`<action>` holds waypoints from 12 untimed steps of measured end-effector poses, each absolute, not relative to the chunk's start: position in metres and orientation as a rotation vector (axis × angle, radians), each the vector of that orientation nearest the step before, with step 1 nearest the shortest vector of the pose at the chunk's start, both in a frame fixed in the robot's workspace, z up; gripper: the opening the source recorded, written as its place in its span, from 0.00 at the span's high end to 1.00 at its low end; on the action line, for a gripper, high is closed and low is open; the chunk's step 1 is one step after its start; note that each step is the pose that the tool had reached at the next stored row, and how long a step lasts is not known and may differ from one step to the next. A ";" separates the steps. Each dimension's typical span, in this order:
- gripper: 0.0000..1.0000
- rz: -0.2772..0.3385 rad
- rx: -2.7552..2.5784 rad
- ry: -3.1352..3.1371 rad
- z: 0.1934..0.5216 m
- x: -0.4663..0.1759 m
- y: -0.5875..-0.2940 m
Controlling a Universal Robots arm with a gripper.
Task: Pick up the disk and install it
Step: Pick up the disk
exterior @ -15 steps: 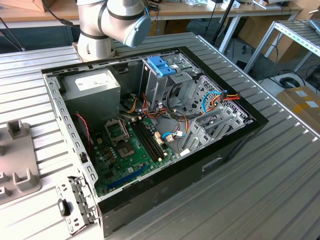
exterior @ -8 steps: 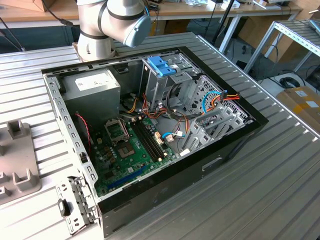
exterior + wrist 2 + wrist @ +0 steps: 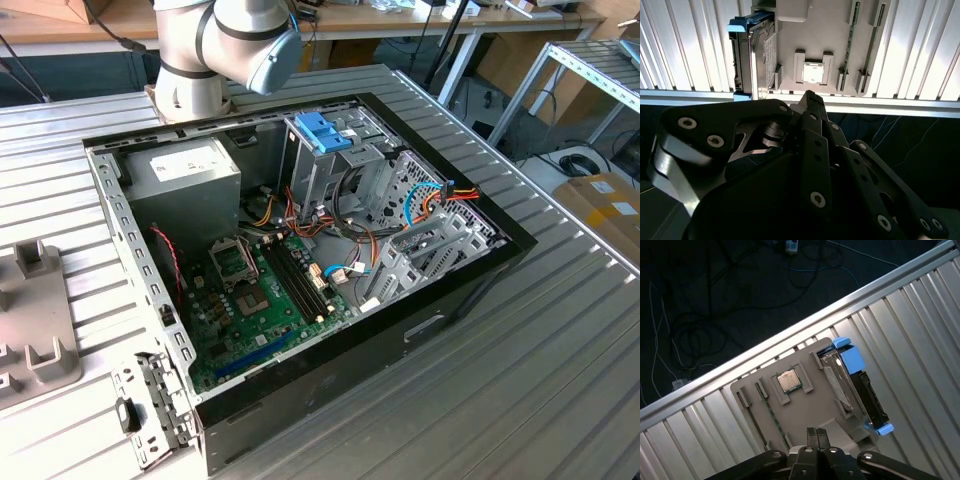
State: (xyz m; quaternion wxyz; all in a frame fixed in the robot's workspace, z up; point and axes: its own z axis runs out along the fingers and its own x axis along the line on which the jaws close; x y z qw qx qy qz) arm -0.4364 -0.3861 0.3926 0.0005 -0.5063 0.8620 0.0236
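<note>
1. Gripper (image 3: 815,432) linkages lie closest to the lens in both wrist views. The two fingertips (image 3: 810,435) are pressed together with nothing between them, so the tool is clenched and empty.
2. Beyond the fingertips, a grey holder (image 3: 805,412) is seen resting on the ribbed metal table (image 3: 920,340), close to the table's edge rail.
3. The disk (image 3: 856,390) is stood on its edge in a slot at one end of this holder. Its light blue bracket (image 3: 851,359) is visible at both ends of the drive, and again in the second wrist view (image 3: 740,50).
4. A processor (image 3: 786,381) is seated in the middle of the holder, and thin memory strips (image 3: 771,412) are slotted at the opposite end from the disk.
5. Governing relation: the gripper is lined up roughly with the processor, not with the disk. The disk is therefore offset sideways from the tool, on the side away from the memory strips, and is well apart from the fingertips.
6. The disk's long axis is laid parallel to the table ribs and square to the edge rail.
7. No contact with the disk is shown; the pick-up is judged not yet begun.
8. In the exterior view, the arm (image 3: 225,45) is seen behind an open computer case (image 3: 130,260).
</note>
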 end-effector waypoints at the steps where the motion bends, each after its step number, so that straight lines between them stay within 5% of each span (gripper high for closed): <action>1: 0.90 0.074 -1.595 2.704 0.393 -0.436 -0.386; 12: 0.90 0.074 -1.664 2.664 0.393 -0.436 -0.386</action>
